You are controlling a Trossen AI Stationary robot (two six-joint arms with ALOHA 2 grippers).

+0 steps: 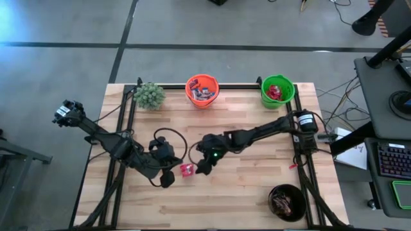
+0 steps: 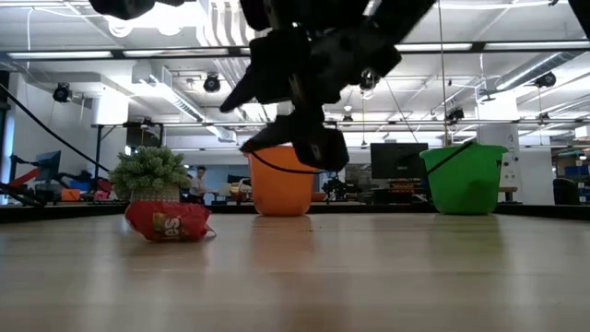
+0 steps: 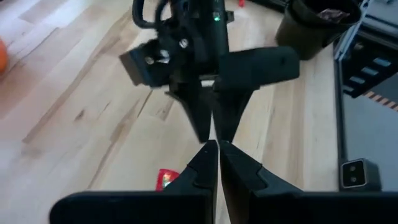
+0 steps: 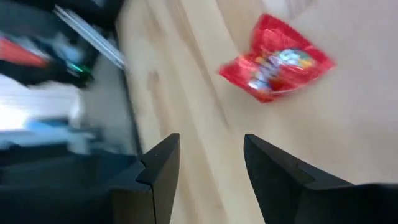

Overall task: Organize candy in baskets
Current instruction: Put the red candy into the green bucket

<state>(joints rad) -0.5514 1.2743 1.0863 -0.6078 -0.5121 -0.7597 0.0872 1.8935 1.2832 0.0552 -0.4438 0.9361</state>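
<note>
Seen from above, 1 red candy (image 1: pixel 187 169) lies mid-frame on the desk (image 1: pixel 250 186) between the pressed-together left claw (image 1: pixel 168 178) and the spread, empty right claw (image 1: pixel 204 168). This view shows the black basket (image 1: pixel 286 202), lower right.

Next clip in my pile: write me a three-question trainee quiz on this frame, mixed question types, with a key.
1. True or false: the red candy lies loose on the table, held by neither claw.
2. Multiple choice: which basket stands at the table's near right corner in the high view? A) orange basket B) green basket C) black basket
3. Fill in: the right claw has its fingers ____, while the left claw has its fingers ____.

Key: 1 true; 2 C; 3 open, shut.
</note>
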